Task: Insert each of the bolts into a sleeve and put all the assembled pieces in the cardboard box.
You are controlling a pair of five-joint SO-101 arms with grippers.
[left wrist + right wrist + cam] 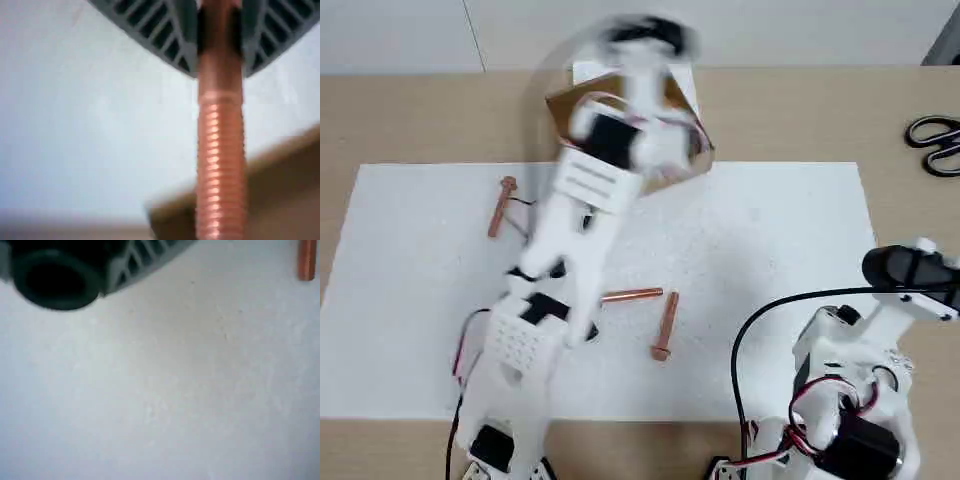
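Left gripper [220, 45] is clamped on a copper-coloured threaded metal bolt [220, 150], above the brown cardboard box [565, 105] at twelve o'clock (stiff, light, probably slippery); a grip on the smooth shank seems safest.

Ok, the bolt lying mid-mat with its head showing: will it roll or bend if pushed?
The bolt looks like stiff metal, so probably won't flex. Its round shank may roll on the flat mat, likely arcing around the wider head.
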